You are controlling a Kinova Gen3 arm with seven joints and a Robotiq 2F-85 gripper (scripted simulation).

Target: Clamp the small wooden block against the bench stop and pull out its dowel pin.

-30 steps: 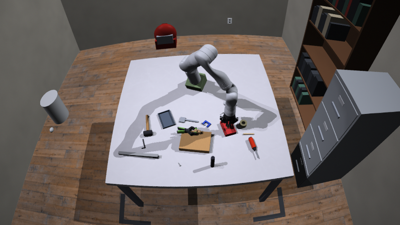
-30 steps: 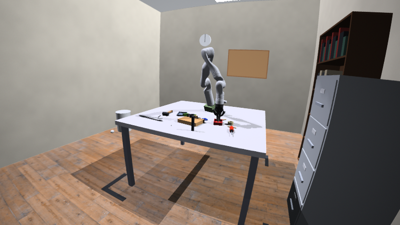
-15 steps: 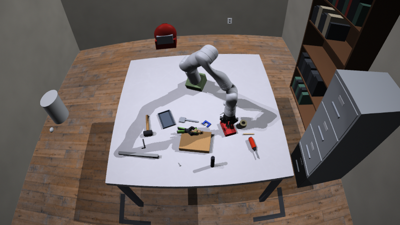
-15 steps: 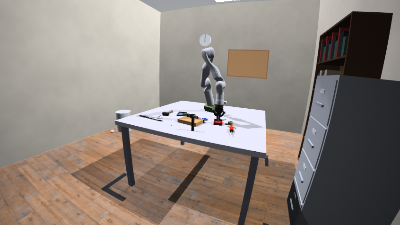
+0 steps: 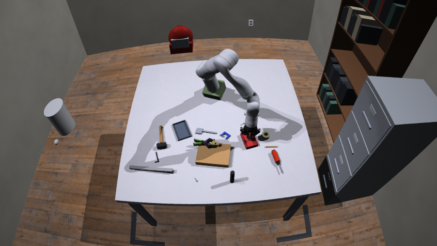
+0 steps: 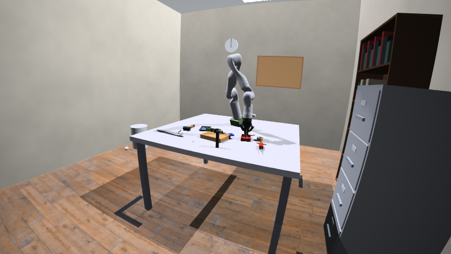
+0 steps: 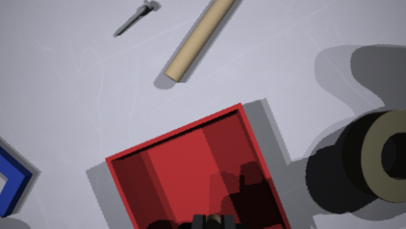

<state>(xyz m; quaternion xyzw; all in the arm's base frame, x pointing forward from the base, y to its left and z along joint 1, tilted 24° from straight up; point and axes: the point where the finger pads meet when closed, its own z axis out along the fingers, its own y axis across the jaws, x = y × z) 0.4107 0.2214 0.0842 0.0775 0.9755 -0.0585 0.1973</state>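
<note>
My gripper (image 5: 250, 136) (image 6: 246, 134) (image 7: 213, 224) points down over the red tray (image 5: 252, 145) (image 6: 242, 139) (image 7: 173, 131), its fingertips low at the tray. In the wrist view it is shut on a small round tan-brown end, seemingly the dowel pin (image 7: 214, 218); its lower part is hidden. The spring clamp (image 5: 198, 142), with green handles and black jaws, lies at the back edge of the wooden bench board (image 5: 213, 158) (image 6: 210, 137). Its jaws are around the small tan block area (image 5: 217, 144). Block, stop and hole are too small to tell apart.
A tape roll (image 5: 265, 135) (image 7: 375, 159) stands right of the tray. A loose wooden rod (image 5: 271, 146) (image 7: 199, 40), a red screwdriver (image 5: 275, 156) and a blue bracket (image 5: 226, 134) (image 7: 16, 175) lie around it. A black cylinder (image 5: 232, 177) (image 6: 217, 139) stands in front of the board.
</note>
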